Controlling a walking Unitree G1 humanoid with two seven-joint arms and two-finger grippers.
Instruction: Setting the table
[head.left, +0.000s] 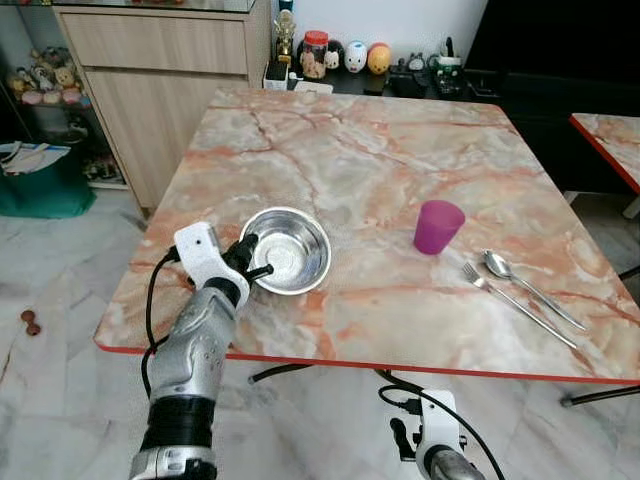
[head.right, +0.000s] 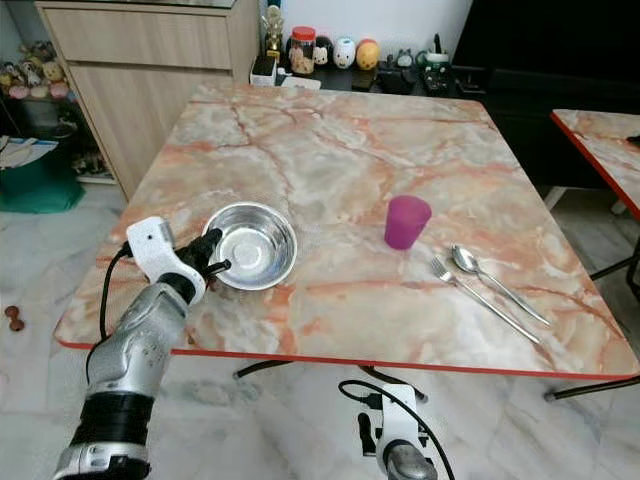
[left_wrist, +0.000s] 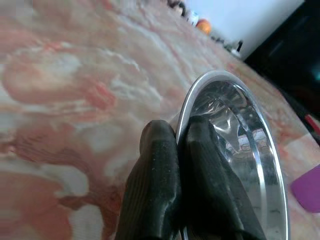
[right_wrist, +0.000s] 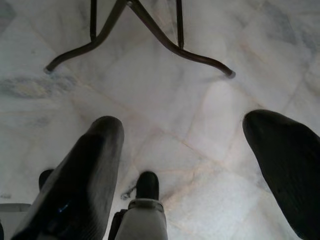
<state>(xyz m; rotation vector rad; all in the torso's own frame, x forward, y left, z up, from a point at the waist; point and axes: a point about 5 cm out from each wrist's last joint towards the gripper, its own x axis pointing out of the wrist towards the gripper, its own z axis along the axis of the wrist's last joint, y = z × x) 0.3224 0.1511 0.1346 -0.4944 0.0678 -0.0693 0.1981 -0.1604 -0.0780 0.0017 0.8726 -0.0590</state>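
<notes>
A square table (head.left: 380, 150) with a marble-patterned top in pink, orange and grey and a thin red edge carries everything but the bowl. Just above the table, near the front-left corner, is held a round stainless-steel bowl (head.left: 290, 250), shiny and shallow, tilted, its polished inside mirroring the room. Toward the front-right part of the surface stands a purple plastic cup (head.left: 438, 226), upright and open at the top, well apart from the bowl. Nearer the front-right corner lie a metal fork (head.left: 515, 303) and a metal spoon (head.left: 530, 288), side by side and slanted, handles pointing toward the right front edge.

The left arm reaches up and forward over the front edge of the table beside the left corner, its silver forearm angled upward and its white wrist block just left of the bowl. The left gripper (head.left: 253, 266) is at the bowl's left rim; in the left wrist view its two black fingers (left_wrist: 155, 185) are pinched together on the rim, one outside the wall and one inside.

The right arm hangs low below the front edge of the table, and the right gripper (right_wrist: 200, 150) points at the pale marble floor (right_wrist: 165, 95) with its fingers spread wide apart, holding nothing.
</notes>
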